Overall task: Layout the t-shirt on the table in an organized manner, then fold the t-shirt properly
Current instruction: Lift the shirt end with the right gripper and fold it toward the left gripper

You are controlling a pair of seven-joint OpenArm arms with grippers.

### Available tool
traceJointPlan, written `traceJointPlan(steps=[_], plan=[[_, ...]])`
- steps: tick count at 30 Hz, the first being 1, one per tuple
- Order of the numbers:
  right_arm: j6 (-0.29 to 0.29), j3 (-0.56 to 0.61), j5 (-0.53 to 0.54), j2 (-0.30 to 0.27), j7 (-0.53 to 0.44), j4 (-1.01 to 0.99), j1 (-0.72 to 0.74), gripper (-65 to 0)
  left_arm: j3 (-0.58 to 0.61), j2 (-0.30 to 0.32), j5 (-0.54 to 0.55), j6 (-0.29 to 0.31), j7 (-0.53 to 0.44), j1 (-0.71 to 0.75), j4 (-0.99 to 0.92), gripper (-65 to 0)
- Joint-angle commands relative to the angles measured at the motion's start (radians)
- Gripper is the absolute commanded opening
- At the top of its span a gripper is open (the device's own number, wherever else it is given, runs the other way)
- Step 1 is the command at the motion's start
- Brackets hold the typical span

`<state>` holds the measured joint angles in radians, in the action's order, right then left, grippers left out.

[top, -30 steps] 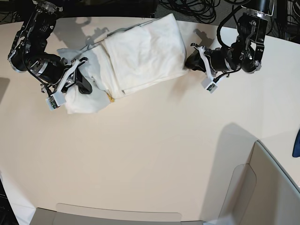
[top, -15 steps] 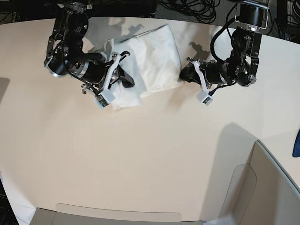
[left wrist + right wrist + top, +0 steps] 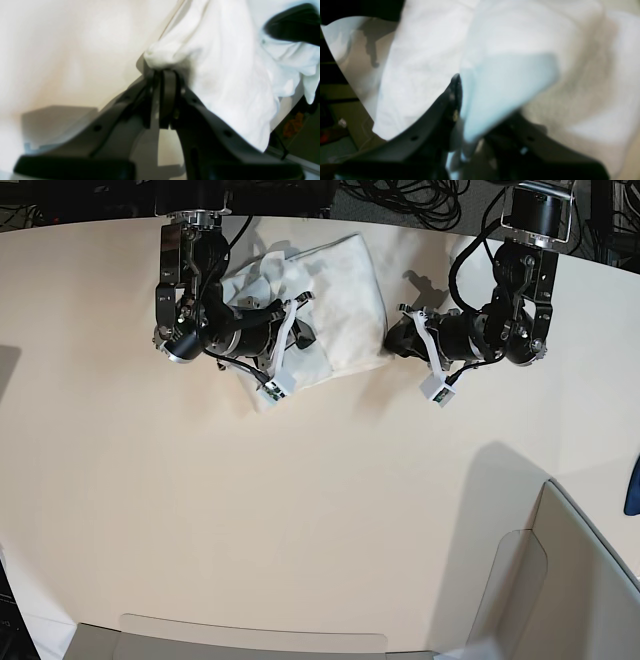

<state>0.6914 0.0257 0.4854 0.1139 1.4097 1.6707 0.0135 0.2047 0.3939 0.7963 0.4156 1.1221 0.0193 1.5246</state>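
Observation:
The white t-shirt [image 3: 345,285] lies bunched and doubled over at the far middle of the beige table [image 3: 300,510], plain side up. My left gripper [image 3: 393,340] sits at the shirt's right edge. In the left wrist view this gripper [image 3: 161,72] is shut on a pinched corner of the t-shirt [image 3: 225,75]. My right gripper [image 3: 300,335] rests over the shirt's left part. In the right wrist view that gripper [image 3: 463,96] is shut on a fold of the t-shirt [image 3: 500,82], which drapes over one finger and hides it.
Grey bin-like panels stand at the near right corner [image 3: 560,580] and along the near edge [image 3: 250,645]. Dark cables [image 3: 420,195] run behind the table's far edge. A blue object [image 3: 633,485] shows at the right border.
My right arm has swept rightward with the shirt's left part, carrying it over the rest, so the shirt is now a narrower bundle. The left gripper has barely moved.

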Motion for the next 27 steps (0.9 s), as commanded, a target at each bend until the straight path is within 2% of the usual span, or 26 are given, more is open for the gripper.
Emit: traceJointPlan(steps=[1,10,15,16,22,25,27], plan=[[0.007,0.018,0.019,0.007,-0.013,-0.002,0.026,-65.0,0.002,0.012,-0.084,-0.025,0.042,0.0,-0.006,-60.7],[0.007,0.13,0.019,0.005,-0.013,-0.008,0.073,-65.0,0.002,0.012,-0.084,-0.025,0.04,-0.003,-0.006,-60.7],[0.007,0.202,0.017,-0.003,-0.013,0.079,0.082,-64.3,0.002,0.012,-0.084,-0.025,0.04,-0.003,-0.006,-60.7],[0.007,0.216,0.014,-0.003,-0.013,0.096,0.082,-61.4,0.0,0.012,-0.084,-0.025,0.04,-0.005,-0.006,-60.7],[0.007,0.28,0.014,-0.004,-0.013,0.13,0.096,-34.7,0.0,0.012,-0.084,-0.025,0.04,-0.005,-0.006,-60.7],[0.007,0.29,0.014,-0.01,-0.013,0.13,0.108,-27.1,0.0,0.012,-0.084,-0.025,0.04,-0.005,-0.006,-60.7],[0.007,0.306,0.014,-0.01,-0.013,0.13,0.113,-24.6,0.0,0.012,-0.084,-0.025,0.04,-0.005,-0.006,-60.7]])
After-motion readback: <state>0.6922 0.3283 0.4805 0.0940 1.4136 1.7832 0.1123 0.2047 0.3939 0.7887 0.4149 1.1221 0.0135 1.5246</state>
